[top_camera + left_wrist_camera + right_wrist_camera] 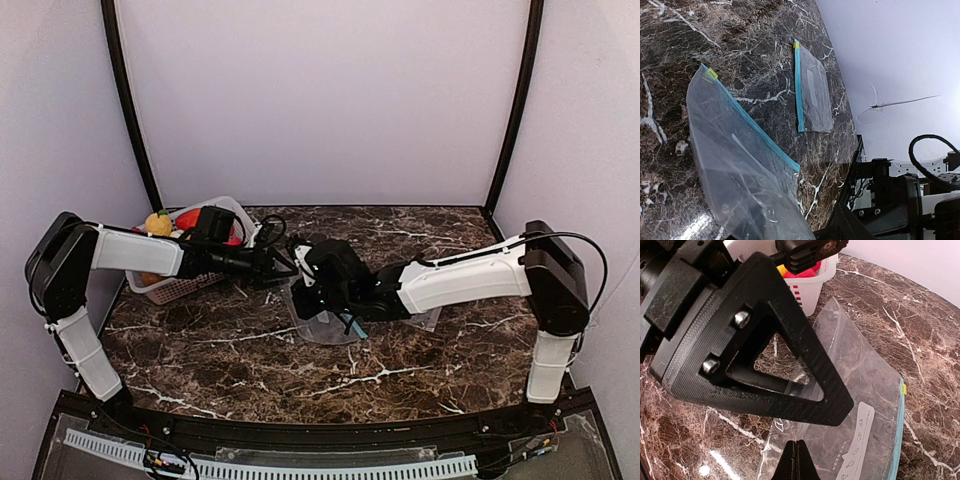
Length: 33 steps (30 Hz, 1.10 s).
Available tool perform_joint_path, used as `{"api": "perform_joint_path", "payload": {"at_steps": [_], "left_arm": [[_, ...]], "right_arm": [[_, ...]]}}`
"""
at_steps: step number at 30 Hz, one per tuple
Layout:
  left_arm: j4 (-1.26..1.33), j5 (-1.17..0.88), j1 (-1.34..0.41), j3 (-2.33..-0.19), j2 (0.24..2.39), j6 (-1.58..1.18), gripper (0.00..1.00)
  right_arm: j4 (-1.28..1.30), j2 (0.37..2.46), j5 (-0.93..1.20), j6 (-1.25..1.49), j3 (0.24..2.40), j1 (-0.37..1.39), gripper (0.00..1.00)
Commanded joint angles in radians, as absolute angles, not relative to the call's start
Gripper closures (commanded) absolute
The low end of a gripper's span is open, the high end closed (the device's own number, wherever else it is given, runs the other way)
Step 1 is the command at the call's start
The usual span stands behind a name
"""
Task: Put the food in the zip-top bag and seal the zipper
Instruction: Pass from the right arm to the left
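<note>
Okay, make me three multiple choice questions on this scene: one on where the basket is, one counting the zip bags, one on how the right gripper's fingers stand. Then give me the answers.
1. Where on the table does the white basket stand?
A) left rear
B) right front
C) centre, under the grippers

2. How many clear zip bags does the left wrist view show?
A) one
B) two
C) four

3. How do the fingers of the right gripper stand?
A) spread wide
B) shut together
C) hidden in every view

Answers:
1 A, the basket sits by the back left corner in the top view.
2 B, a near bag and a far bag, each with a blue zipper strip.
3 B, the right wrist view shows the fingers meeting with no gap, seemingly pinching the near bag's film.
</note>
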State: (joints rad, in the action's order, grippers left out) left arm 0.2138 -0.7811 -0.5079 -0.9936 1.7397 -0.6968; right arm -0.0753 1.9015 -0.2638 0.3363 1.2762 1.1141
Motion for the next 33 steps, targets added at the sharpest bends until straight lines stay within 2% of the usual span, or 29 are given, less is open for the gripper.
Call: {"api": "perform_joint_path", "payload": {"at_steps": [1,11,14,18,20,24,26,33], "left_arm": [[0.184,-0.782,-0.506,-1.005,1.745,-0.686,0.55],[0.180,-0.781,-0.506,-1.005,1.749,-0.679,0.83],[0.181,-0.784,-0.506,-1.006,1.751,-0.677,0.96],[0.181,-0.792,-0.506,-1.008,1.750,-0.673,0.99],[0.181,-0.797,-0.506,-1.010,1.751,-0.670,0.99],[0.179,-0.820,-0.506,-1.027,1.736,-0.642,0.99],[0.172,-0.837,-0.506,-1.040,1.714,-0.607,0.99],[0.048,-0.915,-0.508,-1.134,1.602,-0.365,0.99]], "right_arm": [[-0.029,1.925,-0.328,0.320,1.313,1.128,1.00],[-0.028,1.924,-0.313,0.305,1.309,1.132,1.00],[-0.036,1.917,-0.303,0.304,1.298,1.132,0.95],[-0.047,1.899,-0.277,0.297,1.282,1.132,0.88],[-0.048,1.884,-0.263,0.296,1.270,1.133,0.78],[-0.045,1.794,-0.270,0.309,1.222,1.132,0.43],[-0.038,1.732,-0.289,0.325,1.188,1.128,0.30],[-0.049,1.507,-0.182,0.424,1.035,1.018,0.12]]}}
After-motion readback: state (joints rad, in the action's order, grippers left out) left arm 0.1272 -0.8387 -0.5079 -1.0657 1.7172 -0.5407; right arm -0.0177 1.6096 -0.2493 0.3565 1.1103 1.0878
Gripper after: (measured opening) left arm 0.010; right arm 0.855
